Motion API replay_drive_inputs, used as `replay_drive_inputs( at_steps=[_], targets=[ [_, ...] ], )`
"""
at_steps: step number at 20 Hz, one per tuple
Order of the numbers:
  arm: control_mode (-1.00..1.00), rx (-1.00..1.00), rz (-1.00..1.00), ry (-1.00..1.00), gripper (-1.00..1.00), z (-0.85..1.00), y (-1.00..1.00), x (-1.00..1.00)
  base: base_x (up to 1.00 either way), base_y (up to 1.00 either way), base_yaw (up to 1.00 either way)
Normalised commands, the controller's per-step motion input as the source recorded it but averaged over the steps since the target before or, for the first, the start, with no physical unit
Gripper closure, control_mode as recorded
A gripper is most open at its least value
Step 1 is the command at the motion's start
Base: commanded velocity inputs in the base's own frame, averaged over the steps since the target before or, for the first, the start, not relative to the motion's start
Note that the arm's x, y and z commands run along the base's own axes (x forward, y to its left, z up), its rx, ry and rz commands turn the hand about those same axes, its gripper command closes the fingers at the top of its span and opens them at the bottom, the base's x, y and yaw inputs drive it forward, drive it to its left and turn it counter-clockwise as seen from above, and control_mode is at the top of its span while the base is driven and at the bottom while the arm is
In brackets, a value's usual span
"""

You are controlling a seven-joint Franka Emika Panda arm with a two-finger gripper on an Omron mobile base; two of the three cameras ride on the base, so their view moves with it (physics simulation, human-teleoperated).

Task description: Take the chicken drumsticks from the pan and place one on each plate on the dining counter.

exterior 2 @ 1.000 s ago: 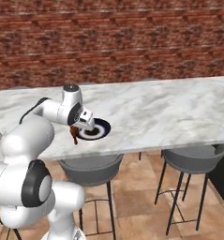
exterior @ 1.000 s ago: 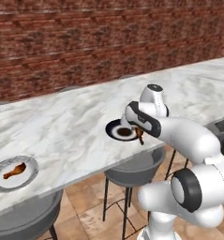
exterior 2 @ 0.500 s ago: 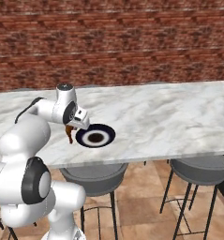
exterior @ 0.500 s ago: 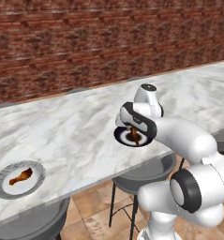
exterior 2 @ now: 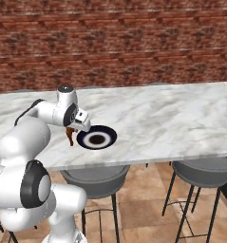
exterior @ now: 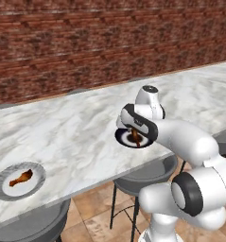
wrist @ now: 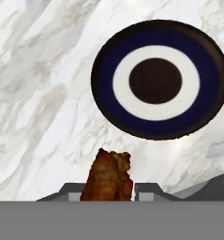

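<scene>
One drumstick [exterior: 20, 177] already lies on the grey plate [exterior: 2, 187]. The pincer [wrist: 107, 187] is clamped on the second drumstick [wrist: 108, 176], hanging just beside the empty navy plate [wrist: 160, 79] above the tabletop [exterior: 72, 127]; setting it down remains

base views flank counter [exterior: 76, 127], hand view overhead

Bare dining counter [exterior 2: 172, 118] lies open around the dark plate [wrist: 160, 78], which has nothing on it.
</scene>
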Motion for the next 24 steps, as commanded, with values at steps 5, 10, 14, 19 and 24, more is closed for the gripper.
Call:
replay_drive_inputs(
  at_steps=[5, 10, 14, 19, 24],
  targets=[
    [1.0, 0.0, 0.0, 0.0, 1.0, 0.0, 0.0, 0.0, 0.06, -0.04, 0.01],
    [-1.0, 0.0, 0.0, 0.03, 1.0, -0.1, -0.16, 0.3, 0.01, -0.04, 0.0],
    [-1.0, -0.04, 0.0, 0.12, 1.0, -0.26, -0.3, 0.86, 0.0, 0.0, 0.0],
    [-1.0, -0.03, 0.0, 0.09, 1.0, -0.37, -0.28, 0.73, 0.0, 0.0, 0.0],
    [-1.0, -0.04, 0.0, 0.01, 1.0, -0.22, -0.06, 0.47, 0.0, 0.0, 0.0]
  ],
)
